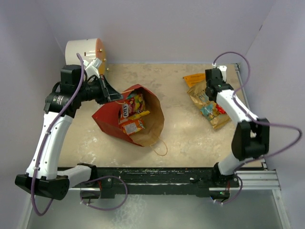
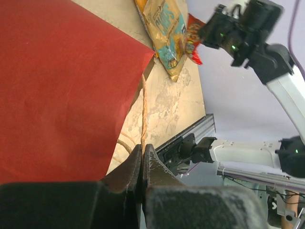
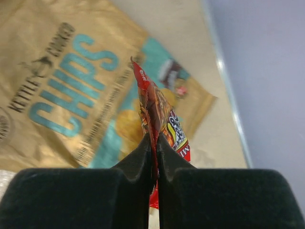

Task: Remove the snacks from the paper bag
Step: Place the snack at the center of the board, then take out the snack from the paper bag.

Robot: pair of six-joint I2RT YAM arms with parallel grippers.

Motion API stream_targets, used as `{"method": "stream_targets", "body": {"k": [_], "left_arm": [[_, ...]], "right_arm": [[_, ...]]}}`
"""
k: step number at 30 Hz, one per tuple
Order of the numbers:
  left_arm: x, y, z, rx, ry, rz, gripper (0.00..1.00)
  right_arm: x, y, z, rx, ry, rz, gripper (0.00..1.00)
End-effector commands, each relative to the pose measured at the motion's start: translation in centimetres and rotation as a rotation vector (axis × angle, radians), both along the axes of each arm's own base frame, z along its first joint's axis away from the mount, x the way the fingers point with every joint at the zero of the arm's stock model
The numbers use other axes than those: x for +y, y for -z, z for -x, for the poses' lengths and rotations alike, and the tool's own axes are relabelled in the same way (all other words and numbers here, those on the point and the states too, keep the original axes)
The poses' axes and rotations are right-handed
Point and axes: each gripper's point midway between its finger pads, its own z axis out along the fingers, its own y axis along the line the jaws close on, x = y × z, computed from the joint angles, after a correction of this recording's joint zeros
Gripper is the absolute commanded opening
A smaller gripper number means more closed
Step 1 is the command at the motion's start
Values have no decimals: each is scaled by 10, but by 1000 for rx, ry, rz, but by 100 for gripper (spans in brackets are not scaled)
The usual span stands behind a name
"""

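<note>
Right gripper (image 3: 153, 139) pinches red Doritos packet (image 3: 164, 117) above chips bag (image 3: 66, 95).
Left gripper (image 2: 143, 150) clamps the string handle (image 2: 143, 112) of the paper bag (image 2: 62, 86).

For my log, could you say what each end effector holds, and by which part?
Left end effector: string handle of paper bag. Right end effector: edge of Doritos bag.

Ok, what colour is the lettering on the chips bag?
Teal lettering on the tan-gold chips bag, clearest in the right wrist view.

Inside the paper bag (image 1: 107, 121), its red wall hides part of the packets (image 1: 133, 109); most of their print is too small to read. Right of the paper bag, the right arm (image 1: 233, 105) covers some of the tan-gold bag (image 1: 199, 97) and the red packet (image 3: 167, 126).
</note>
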Motion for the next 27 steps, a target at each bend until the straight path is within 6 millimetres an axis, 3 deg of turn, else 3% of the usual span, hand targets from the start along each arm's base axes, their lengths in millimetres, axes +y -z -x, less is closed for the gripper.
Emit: {"method": "stream_targets", "body": {"k": [1,3,4,6,9,13,19,23,27], "left_arm": [[1,-19,-9,-92,-3,-14,0],[1,-18,-10,-86,6,-24,0],[1,-18,-11,-83,12,-29,0],[0,-17,-12,-88,19,-32,0],[-1,-12,-17,-80,13,-25,0],[-4,-9,-20,-59,8,-3,0],[-3,0,-17,-23,8,-8,0],[-4,7,-14,11,-11,12,0],[-4,5,-13,27,-32,37,0]], "right_arm": [[58,14,-58,-10,-141,-251,16],[99,12,-72,-26,-237,-428,32],[109,9,-75,-46,-251,-481,39],[117,2,-75,-87,-244,-545,52],[126,-4,-66,-86,-290,-582,60],[133,-12,-44,-52,-406,-578,63],[165,-25,-1,-124,-617,-691,63],[205,-40,29,-158,-812,-731,66],[273,-62,69,-168,-1131,-723,68]]}}
